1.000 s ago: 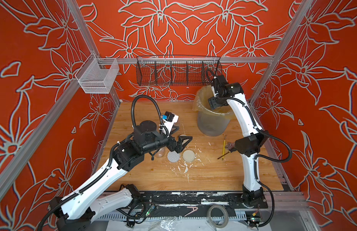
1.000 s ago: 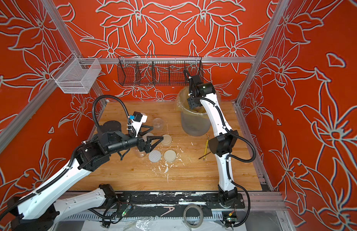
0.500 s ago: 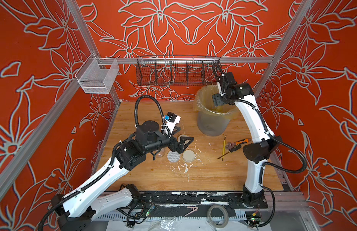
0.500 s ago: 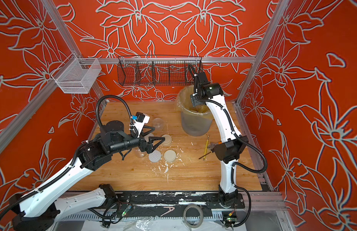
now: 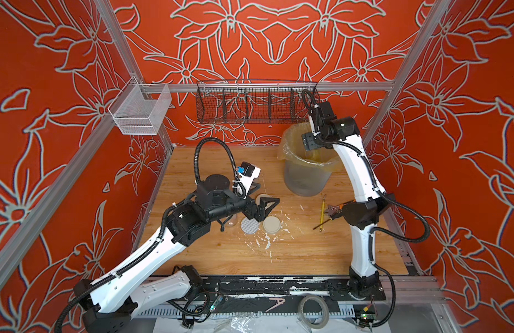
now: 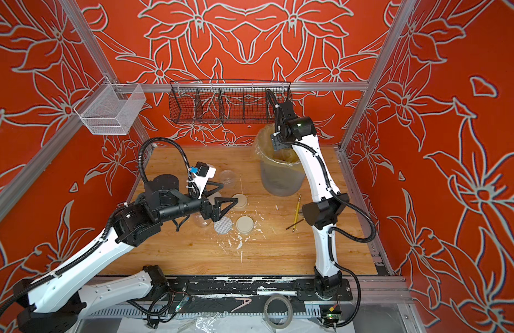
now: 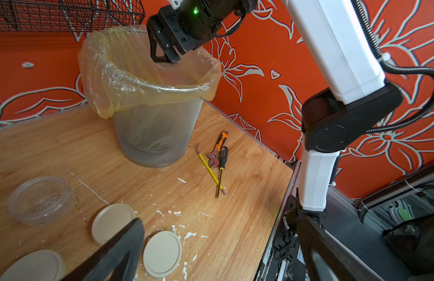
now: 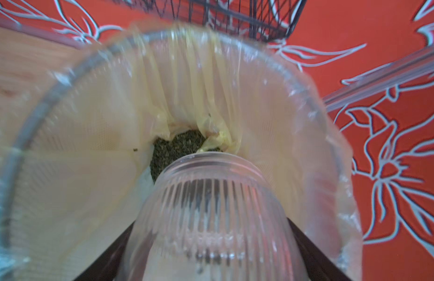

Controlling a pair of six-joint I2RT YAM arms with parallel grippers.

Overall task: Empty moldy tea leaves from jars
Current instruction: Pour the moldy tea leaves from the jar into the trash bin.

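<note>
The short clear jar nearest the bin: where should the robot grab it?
Probably its rim. The jar stands upright, open on top, and its wall is low, so a side grab has little to hold. Come straight down from above and pinch the wall, one tip inside and one outside.

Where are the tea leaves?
In the right wrist view the tea leaves lie at the bottom of the lined mesh bin, just past the mouth of the tipped clear jar. That bin stands at the back right, below the wire basket.
</note>
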